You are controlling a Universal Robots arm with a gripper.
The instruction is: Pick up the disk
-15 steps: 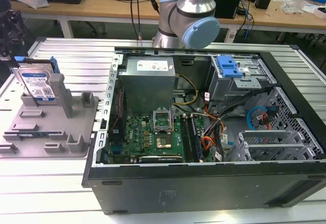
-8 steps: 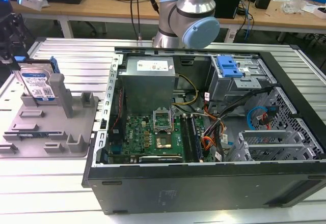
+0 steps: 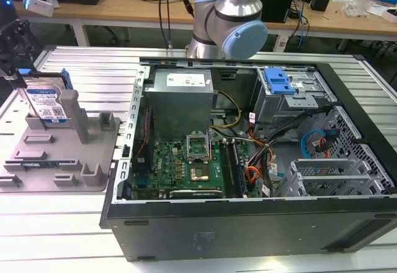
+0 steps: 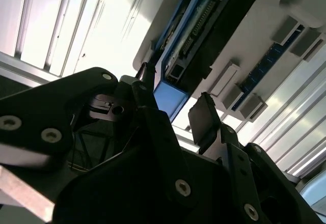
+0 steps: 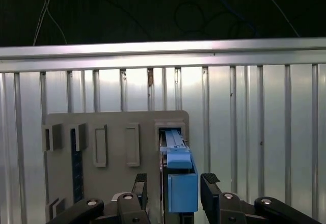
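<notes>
At the far left, the gripper holds its fingers spread either side of the upright disk, which stands in the grey plate beside the computer case.

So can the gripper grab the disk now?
Probably yes: the open gripper has a finger on each side of the disk, which stands upright in the grey fixture, with nothing blocking.
</notes>
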